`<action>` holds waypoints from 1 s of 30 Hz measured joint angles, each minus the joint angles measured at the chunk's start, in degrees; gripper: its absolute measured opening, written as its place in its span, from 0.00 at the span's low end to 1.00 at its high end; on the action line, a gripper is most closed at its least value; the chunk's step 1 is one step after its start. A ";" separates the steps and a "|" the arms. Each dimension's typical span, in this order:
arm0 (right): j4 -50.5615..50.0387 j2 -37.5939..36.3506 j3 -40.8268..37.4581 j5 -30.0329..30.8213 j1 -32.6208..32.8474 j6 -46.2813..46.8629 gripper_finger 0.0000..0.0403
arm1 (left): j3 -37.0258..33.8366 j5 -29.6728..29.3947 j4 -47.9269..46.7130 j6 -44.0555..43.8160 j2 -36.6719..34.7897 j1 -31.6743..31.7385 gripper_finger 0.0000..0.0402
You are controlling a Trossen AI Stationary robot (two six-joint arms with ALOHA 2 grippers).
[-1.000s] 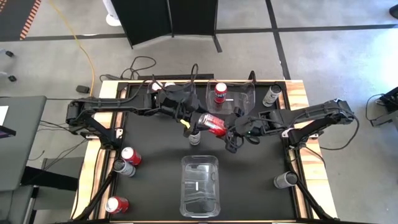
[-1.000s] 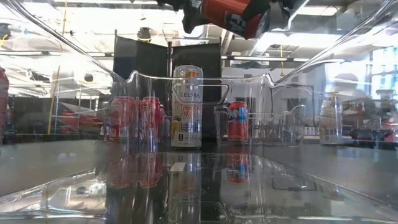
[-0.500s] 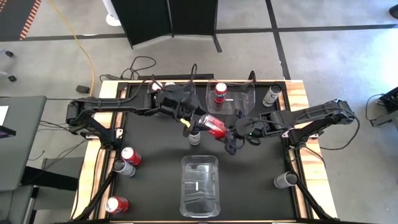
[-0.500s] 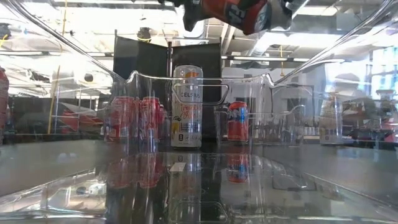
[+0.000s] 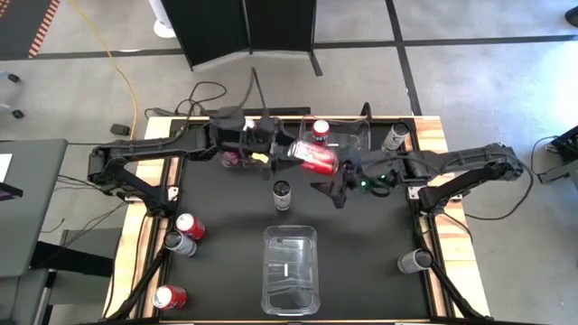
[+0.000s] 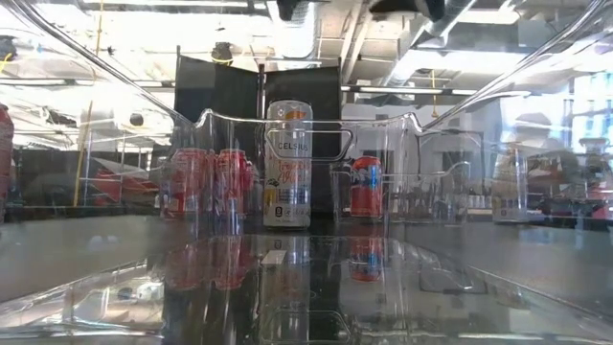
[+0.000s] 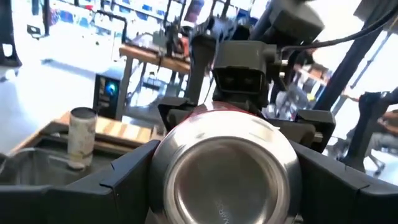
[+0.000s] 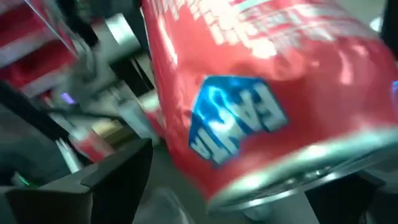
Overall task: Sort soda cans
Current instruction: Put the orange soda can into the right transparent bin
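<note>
Both arms extend inward over the counter [image 5: 226, 208] and meet near its far middle. The left gripper [image 5: 287, 152] and the right gripper [image 5: 332, 171] face each other from opposite sides, only the left with its fingers closed on the red can [image 5: 313, 157], which lies tilted between them. The left arm reaches from the picture's left, the right arm from the right, both raised above the surface

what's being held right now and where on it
A red soda can, lying sideways in the air, is gripped at one end: the left claw clasps its sides, the right claw is open beside it.
</note>
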 joint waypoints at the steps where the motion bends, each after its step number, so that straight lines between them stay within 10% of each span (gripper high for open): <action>1: 2.00 -0.45 -0.39 -0.13 -0.13 0.63 0.98 | -0.02 0.00 0.56 -0.38 -0.31 0.25 0.74; 9: 20.05 -1.21 -3.30 -9.24 -5.27 0.79 0.97 | 0.11 -0.12 6.89 -2.02 -1.19 0.71 0.74; 30: 19.63 -7.49 -3.47 -9.38 -7.52 -3.12 0.92 | 0.09 -0.39 6.88 -1.93 -2.22 0.71 0.74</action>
